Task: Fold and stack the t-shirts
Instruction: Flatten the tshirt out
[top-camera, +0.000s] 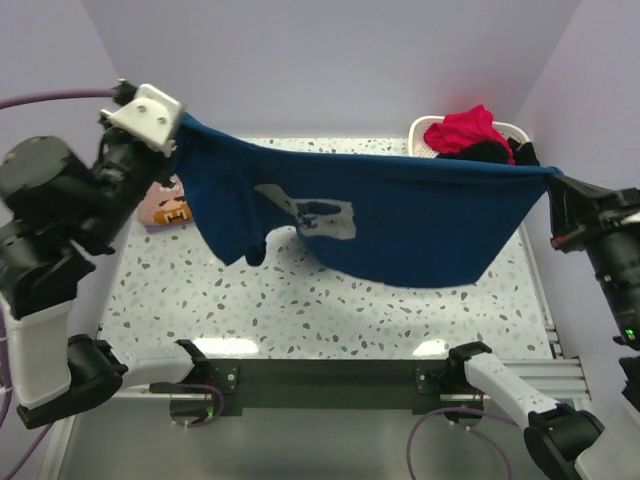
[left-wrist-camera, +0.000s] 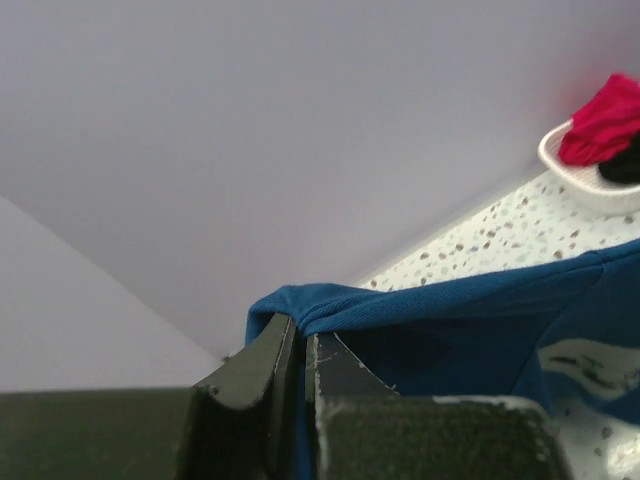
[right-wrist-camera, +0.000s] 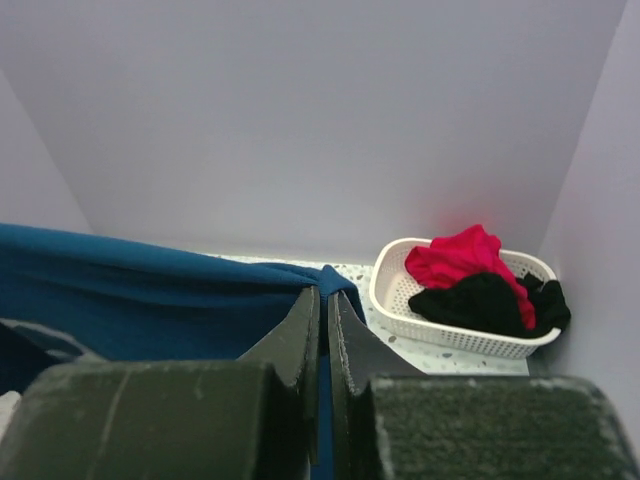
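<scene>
The dark blue t-shirt (top-camera: 400, 215) hangs stretched in the air between both arms, its pale print (top-camera: 310, 213) facing the top camera and one part drooping low at the left. My left gripper (top-camera: 178, 138) is shut on its left corner (left-wrist-camera: 290, 305), the cloth pinched between the fingertips. At the far right, my right gripper (top-camera: 553, 178) is shut on the other corner (right-wrist-camera: 335, 277). The salmon-pink t-shirt (top-camera: 165, 205) lies on the table at the left, mostly hidden behind my left arm and the blue cloth.
A white basket (top-camera: 428, 132) at the back right holds red cloth (top-camera: 465, 128) and black cloth (top-camera: 490, 152); it shows in the right wrist view too, basket (right-wrist-camera: 400, 305). The speckled table (top-camera: 300, 310) lies below the hanging shirt. Pale walls close in the sides and back.
</scene>
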